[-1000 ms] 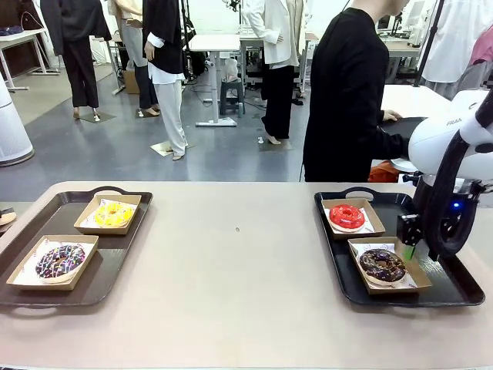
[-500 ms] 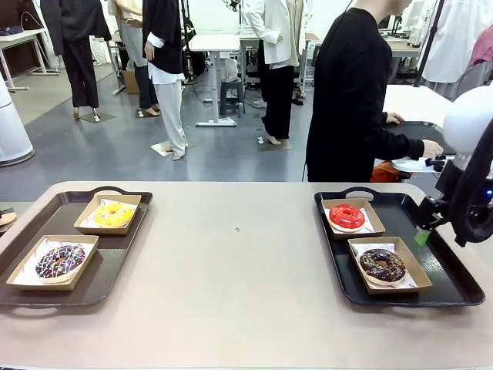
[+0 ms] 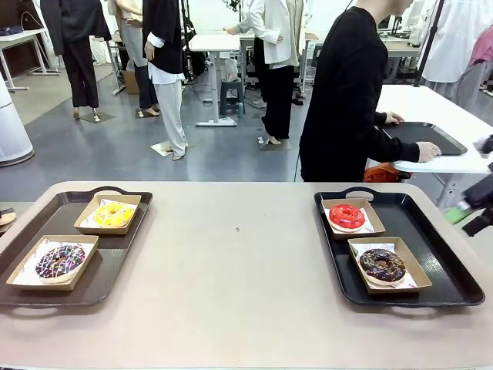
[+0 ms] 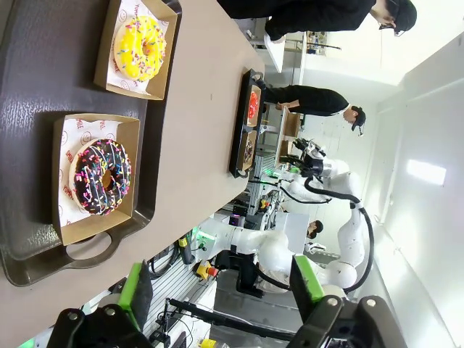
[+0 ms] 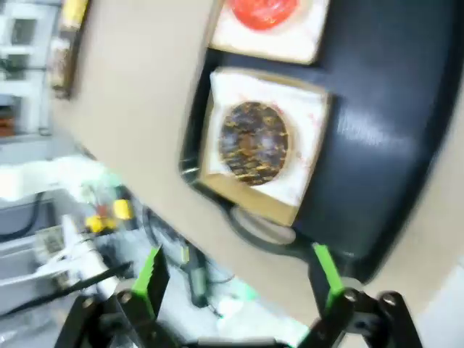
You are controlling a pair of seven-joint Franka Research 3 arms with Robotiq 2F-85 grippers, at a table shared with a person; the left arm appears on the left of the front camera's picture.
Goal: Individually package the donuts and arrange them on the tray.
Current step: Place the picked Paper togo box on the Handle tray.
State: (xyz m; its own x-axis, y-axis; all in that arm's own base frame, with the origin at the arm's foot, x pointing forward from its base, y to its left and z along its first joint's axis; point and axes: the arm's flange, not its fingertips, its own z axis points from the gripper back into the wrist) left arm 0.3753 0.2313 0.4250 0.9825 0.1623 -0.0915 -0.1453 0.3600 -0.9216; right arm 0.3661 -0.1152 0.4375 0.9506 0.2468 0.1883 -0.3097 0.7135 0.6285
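Beige table (image 3: 239, 262) carries two trays, all four donuts boxed: yellow donut (image 3: 113, 213), sprinkled donut (image 3: 60, 260), red donut (image 3: 347, 216), chocolate donut (image 3: 382, 264). Left gripper (image 4: 221, 290) and right gripper (image 5: 239, 279) gape wide, empty. Packaging looks finished; next, arms likely just park.

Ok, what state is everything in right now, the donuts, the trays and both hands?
Yellow donut: boxed, left tray.
Dark sprinkled donut: boxed, left tray.
Red donut: boxed, right tray.
Chocolate donut: boxed, right tray.
Left hand: open, empty.
Right hand: open, empty.
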